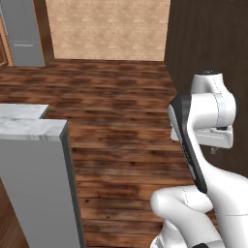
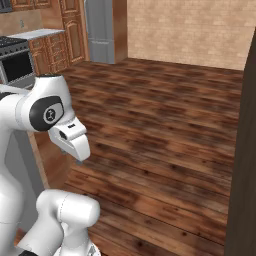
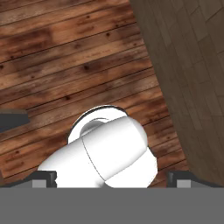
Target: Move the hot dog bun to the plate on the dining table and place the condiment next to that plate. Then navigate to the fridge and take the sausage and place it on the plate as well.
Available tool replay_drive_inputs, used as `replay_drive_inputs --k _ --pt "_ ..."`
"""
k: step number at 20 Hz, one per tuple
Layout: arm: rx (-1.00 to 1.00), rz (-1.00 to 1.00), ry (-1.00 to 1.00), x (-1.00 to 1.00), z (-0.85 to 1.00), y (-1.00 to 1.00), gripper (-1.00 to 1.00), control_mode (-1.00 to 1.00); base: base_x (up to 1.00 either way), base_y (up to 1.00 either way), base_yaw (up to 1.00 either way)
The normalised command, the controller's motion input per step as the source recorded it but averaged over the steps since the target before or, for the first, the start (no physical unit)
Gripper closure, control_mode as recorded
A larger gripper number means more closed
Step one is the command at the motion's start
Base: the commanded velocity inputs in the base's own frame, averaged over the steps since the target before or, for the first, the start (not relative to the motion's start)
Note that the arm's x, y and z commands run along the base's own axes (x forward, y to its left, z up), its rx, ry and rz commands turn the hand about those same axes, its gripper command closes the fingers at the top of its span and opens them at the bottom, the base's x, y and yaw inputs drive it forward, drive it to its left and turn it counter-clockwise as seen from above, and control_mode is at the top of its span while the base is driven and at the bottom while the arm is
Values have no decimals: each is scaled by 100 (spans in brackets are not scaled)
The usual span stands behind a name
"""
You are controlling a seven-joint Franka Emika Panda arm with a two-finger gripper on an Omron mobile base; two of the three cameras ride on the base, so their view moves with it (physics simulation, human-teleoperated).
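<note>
In the left base view, the arm point(image 1: 203, 145) is folding up at the lower right over a wood plank floor point(image 1: 121, 126), a marble-topped counter point(image 1: 29, 127) is standing at the left, and the fridge point(image 1: 22, 34) is showing far off at the upper left.

In the right base view, the fridge point(image 2: 100, 30) is standing across the floor, beside wooden cabinets point(image 2: 65, 37) and an oven range point(image 2: 15, 62).

In the hand view, the gripper point(image 3: 111, 179) is pointing down at the floor; its tips are sitting wide apart, so the jaws are probably open and empty.
</note>
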Motion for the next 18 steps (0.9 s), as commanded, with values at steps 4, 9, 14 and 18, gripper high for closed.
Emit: replay_drive_inputs --k 4,9,14,18 --pt "0 0 0 0 0 0 -100 100 100 -79 38" --pt "0 0 0 0 0 0 -100 100 100 -75 39" --pt "0 0 0 0 0 0 -100 100 100 -73 39" --pt "0 0 0 0 0 0 -100 100 100 -72 38"
